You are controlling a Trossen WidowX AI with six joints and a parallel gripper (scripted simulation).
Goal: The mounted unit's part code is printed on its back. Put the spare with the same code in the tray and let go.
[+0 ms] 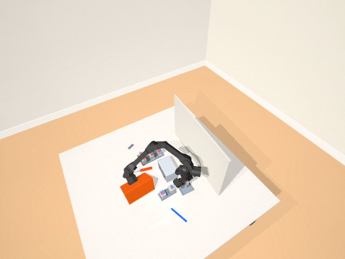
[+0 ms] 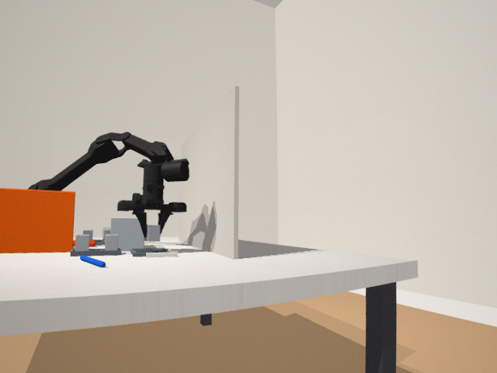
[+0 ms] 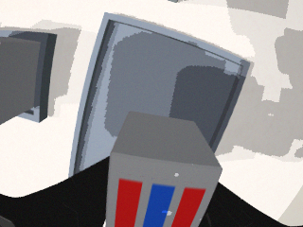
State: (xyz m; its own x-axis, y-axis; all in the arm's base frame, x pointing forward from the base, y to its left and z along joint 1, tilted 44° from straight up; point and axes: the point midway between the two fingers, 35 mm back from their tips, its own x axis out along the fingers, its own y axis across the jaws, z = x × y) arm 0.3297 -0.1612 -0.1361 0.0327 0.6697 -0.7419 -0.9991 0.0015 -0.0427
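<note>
My gripper [image 1: 185, 182] [image 2: 153, 234] points down, shut on a grey spare [image 2: 153, 231] [image 3: 156, 137] with red, blue and red stripes. The spare hangs upright over the shallow blue-grey tray [image 1: 187, 191] [image 3: 142, 71]; the wrist view shows it covering the tray's near part. Its lower end and back are hidden. Left of the tray, a rack [image 2: 96, 252] [image 3: 47, 80] holds a red-and-blue striped spare [image 1: 162, 192] and a yellow-and-blue striped spare [image 1: 171, 188]. Several more striped blocks stand at a rear rack [image 1: 151, 161]. I cannot tell which is the mounted unit; no printed code is readable.
A pale grey box [image 1: 168, 167] [image 2: 124, 232] stands close behind the front rack and tray. A tall panel [image 1: 200, 144] [image 2: 237, 172] stands right of the arm. An orange box [image 1: 142, 189] [image 2: 36, 221] is at the left. A blue rod [image 1: 178, 215] [image 2: 92, 261] lies in front.
</note>
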